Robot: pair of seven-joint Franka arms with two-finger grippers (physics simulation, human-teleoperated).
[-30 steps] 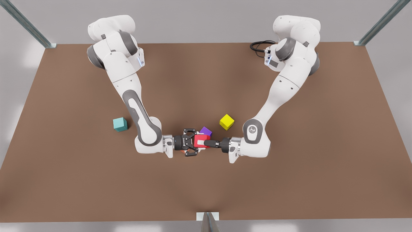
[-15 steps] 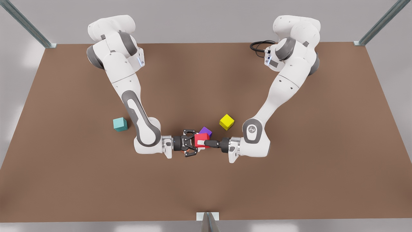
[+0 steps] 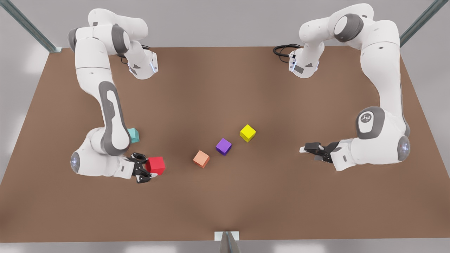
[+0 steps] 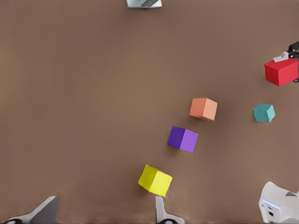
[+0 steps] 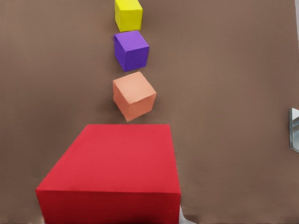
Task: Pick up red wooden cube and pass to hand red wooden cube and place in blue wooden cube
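The front view looks steeply down from high over the table's (image 3: pixel 225 88) near edge, facing the arm bases at the top of the frame, and takes in the whole top. The left wrist view rides above the left gripper (image 3: pixel 309 150) at the frame's right, stands well off and seems to look almost straight down. The right wrist view sits right against the red wooden cube (image 5: pixel 112 172) at the frame's lower left. All three share the orange cube (image 3: pixel 201 159), purple cube (image 3: pixel 223 146) and yellow cube (image 3: pixel 248 133).

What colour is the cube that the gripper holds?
Bright red, clearest in the right wrist view.
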